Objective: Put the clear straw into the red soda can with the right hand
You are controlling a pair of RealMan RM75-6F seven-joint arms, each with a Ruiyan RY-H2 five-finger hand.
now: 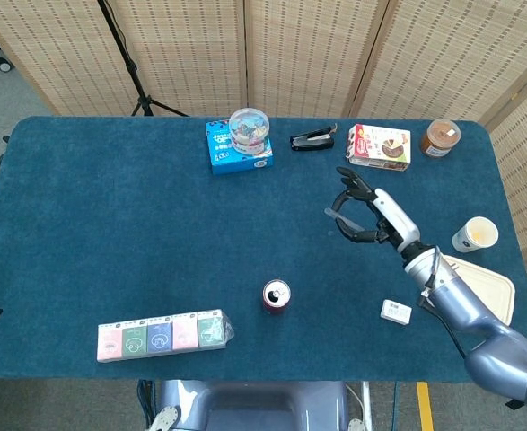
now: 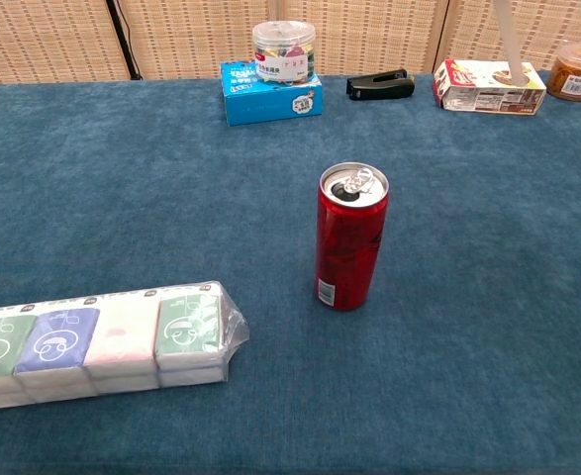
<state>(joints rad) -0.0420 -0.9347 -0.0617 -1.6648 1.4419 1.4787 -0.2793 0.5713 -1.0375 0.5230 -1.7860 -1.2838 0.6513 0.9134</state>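
The red soda can (image 1: 276, 295) stands upright near the table's front middle, its opened top showing in the chest view (image 2: 351, 237). My right hand (image 1: 368, 216) hovers well above the table, behind and to the right of the can, and pinches the clear straw (image 1: 335, 216). In the chest view the hand is above the frame. Only the straw's lower part (image 2: 508, 35) hangs in from the top edge, nearly upright, in front of the snack box. Only a fingertip of the left hand shows, at the head view's left edge.
Along the back edge stand a blue box (image 1: 239, 153) with a clear jar (image 1: 250, 128) on it, a black stapler (image 1: 312, 139), a snack box (image 1: 379, 145) and a brown jar (image 1: 441, 136). At the right are a paper cup (image 1: 475, 234), a takeout box (image 1: 483, 292) and a small white item (image 1: 395, 312). Tissue packs (image 1: 162, 334) lie at the front left.
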